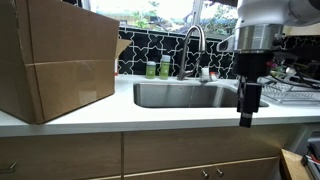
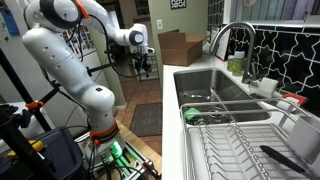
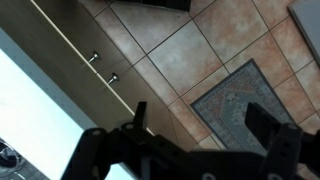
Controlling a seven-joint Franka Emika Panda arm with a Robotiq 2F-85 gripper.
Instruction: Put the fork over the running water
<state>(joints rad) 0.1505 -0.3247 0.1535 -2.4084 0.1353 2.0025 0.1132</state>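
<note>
one big brown cardboard box [image 1: 55, 60], one curved chrome faucet [image 1: 201, 50], two small green containers [image 1: 151, 69] [image 1: 165, 68], two round metal cabinet knobs [image 3: 95, 57] [image 3: 112, 77]

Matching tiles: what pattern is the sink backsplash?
Backsplash: black with regular white lines, best in an exterior view.

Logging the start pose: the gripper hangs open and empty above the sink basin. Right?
No. The gripper is open and empty, but it hangs over the tiled floor in front of the counter, not above the sink; the wrist view shows it.

Box [image 1: 55, 60]: left of frame, on counter [image 1: 120, 115].
Sink [image 1: 170, 96]: centre, in counter.
Faucet [image 1: 195, 40]: behind sink.
Dish rack [image 1: 292, 93]: right of sink.
</note>
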